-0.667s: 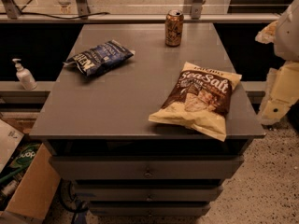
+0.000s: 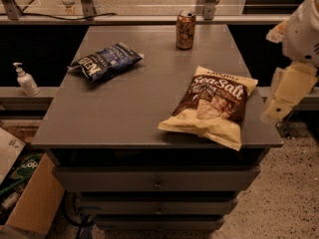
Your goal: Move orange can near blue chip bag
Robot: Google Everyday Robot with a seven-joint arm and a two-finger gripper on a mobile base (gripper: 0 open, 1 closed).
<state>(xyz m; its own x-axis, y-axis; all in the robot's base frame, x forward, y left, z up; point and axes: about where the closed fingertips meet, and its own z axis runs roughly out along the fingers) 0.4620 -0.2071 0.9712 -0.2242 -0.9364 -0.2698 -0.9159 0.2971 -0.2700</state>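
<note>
The orange can [image 2: 186, 30] stands upright at the far middle-right of the grey table [image 2: 129, 113]. The blue chip bag [image 2: 106, 60] lies flat at the far left of the table, well apart from the can. My gripper [image 2: 285, 94] hangs off the table's right edge at mid height, beyond the table top, holding nothing that I can see. It is well to the right of and nearer than the can.
A larger brown-and-cream "Sea Salt" chip bag [image 2: 213, 106] lies at the front right of the table. A soap pump bottle [image 2: 26, 79] stands on a ledge to the left. A cardboard box [image 2: 30, 203] sits on the floor at lower left. Drawers are under the table top.
</note>
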